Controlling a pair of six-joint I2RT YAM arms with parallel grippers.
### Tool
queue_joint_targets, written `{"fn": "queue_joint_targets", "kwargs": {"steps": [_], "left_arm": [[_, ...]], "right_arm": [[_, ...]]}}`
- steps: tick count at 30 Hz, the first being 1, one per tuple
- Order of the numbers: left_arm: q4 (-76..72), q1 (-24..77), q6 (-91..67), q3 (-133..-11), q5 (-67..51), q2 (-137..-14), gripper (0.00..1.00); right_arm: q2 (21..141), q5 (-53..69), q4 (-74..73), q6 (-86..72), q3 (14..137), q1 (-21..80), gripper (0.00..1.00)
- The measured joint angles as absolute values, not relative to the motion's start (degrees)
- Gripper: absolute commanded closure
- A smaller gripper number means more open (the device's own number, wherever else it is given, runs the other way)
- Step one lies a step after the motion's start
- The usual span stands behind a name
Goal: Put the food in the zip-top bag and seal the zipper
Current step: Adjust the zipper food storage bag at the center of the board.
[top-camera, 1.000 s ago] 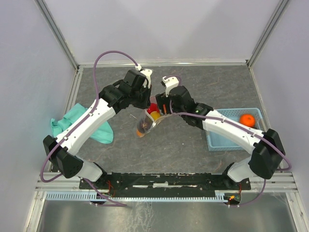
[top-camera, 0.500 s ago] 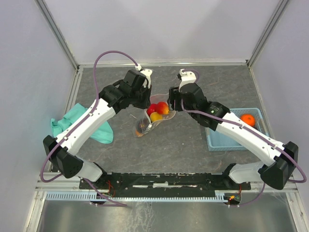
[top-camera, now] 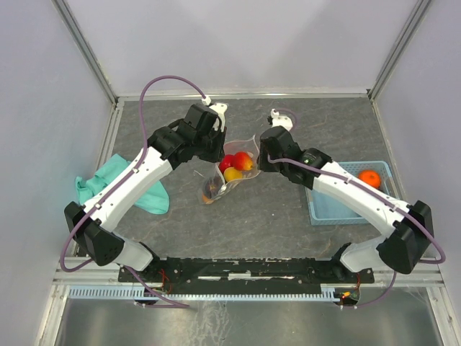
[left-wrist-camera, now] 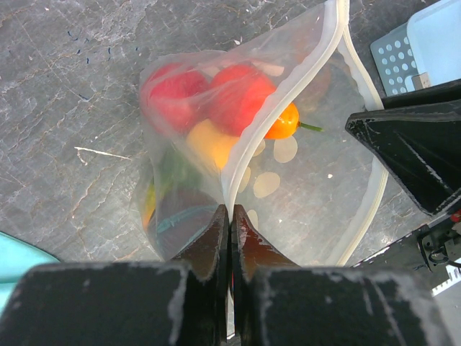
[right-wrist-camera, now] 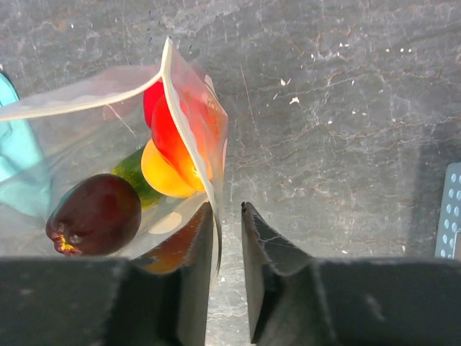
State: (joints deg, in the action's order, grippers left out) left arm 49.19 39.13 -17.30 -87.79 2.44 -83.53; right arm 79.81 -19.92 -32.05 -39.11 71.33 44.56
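- A second ago my right gripper [right-wrist-camera: 227,213] was wide open above the mouth of the clear plastic zip-top bag with white dots [top-camera: 229,171]. Now it has moved to the bag's right side, and its jaws have narrowed to a small gap with the whitish zipper strip [right-wrist-camera: 189,122] between them, not yet pinched as far as I can see
- I read it so: the dropping of these pieces is finished and I start to take the rim for sealing
- The glossy toy food [left-wrist-camera: 216,108], red, yellow, green and dark purple, lies inside the bag at the middle of the grey table [top-camera: 324,130]
- One round orange toy fruit [top-camera: 369,177] is left in the blue plastic basket [top-camera: 324,218], so the filling is perhaps not complete
- My left gripper [left-wrist-camera: 230,216] is fully closed on the opposite rim, as before, and holds the mouth up
- Both arms reach forward, with the wrists bent down and facing each other across the bag
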Motion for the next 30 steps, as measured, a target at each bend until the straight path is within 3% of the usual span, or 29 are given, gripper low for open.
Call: {"fn": "queue_joint_targets", "kwargs": {"steps": [2,4,18,23,30], "left_arm": [[49.19,39.13,-17.3,-87.79,2.42,-83.53,0.97],[49.19,39.13,-17.3,-87.79,2.44,-83.53,0.97],[49.19,39.13,-17.3,-87.77,2.44,-83.53,0.97],[49.23,39.13,-17.3,-87.74,2.46,-83.53,0.97],[49.23,39.13,-17.3,-87.74,2.48,-83.53,0.97]], "right_arm": [[80.51,-19.35,-32.62,-39.81,71.33,44.56,0.91],[81.03,-18.72,-33.76,-40.51,71.46,44.56,0.98],[82.78,-14.41,-41.76,-40.62,84.51,44.45,0.98],[83.77,-14.55,-44.21,-40.4,84.51,43.66,0.89],[83.64,-13.91,-45.45,-37.67,84.4,42.63,0.58]]}}
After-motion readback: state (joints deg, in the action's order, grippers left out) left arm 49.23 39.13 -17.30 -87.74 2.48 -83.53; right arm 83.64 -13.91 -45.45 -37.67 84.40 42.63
